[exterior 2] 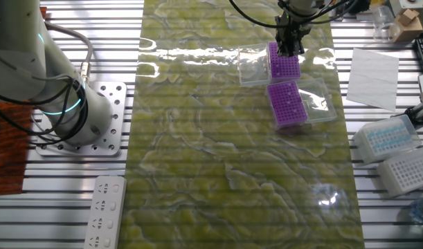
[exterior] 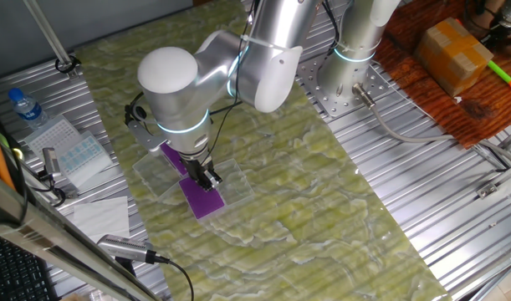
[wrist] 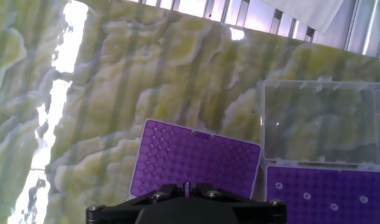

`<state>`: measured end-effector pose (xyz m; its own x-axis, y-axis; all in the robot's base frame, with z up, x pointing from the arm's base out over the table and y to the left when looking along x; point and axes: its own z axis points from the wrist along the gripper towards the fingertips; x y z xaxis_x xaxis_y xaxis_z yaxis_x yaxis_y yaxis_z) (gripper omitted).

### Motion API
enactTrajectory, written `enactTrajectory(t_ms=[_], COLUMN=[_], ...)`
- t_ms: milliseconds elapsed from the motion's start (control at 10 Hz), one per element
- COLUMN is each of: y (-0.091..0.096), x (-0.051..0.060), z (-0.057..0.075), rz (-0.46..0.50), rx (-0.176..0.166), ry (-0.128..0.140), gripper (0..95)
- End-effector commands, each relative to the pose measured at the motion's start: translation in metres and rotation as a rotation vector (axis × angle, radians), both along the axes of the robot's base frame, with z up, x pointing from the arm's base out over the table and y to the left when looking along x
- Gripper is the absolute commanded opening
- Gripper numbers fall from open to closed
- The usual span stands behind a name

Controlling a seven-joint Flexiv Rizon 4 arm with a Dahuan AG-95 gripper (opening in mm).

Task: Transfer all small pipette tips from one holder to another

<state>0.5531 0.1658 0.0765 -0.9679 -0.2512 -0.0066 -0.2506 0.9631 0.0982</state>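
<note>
Gripper point(exterior 2: 291, 47) low over the purple holders; its fingers are closed.
White tip boxes point(exterior 2: 394, 152) lie at right edge; small pipette tips point(wrist: 331, 206) lower right.

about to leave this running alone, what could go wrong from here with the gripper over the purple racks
The tips are tiny pale dots, so the gripper could miss or drop one.

The two purple racks sit close together; a low move may nudge one.

The clear lids lie open beside them, and reflections could hide their edges from the fingers. The gripper is closed.
</note>
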Motion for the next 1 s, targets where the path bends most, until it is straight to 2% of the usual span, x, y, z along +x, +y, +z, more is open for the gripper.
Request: enactTrajectory(t_ms=[100, 700, 900, 1000], y=[0.0, 0.0001, 0.0, 0.0], x=[-0.0002, 0.0004, 0.0005, 0.0005], z=[-0.0003, -0.0054, -0.0079, -0.0079], rz=[-0.001, -0.003, 0.037, 0.05], rx=[0.002, 0.006, 0.002, -0.001], ry=[0.0, -0.003, -0.012, -0.013], gripper=[0.0, 0.0, 0.0, 19.0])
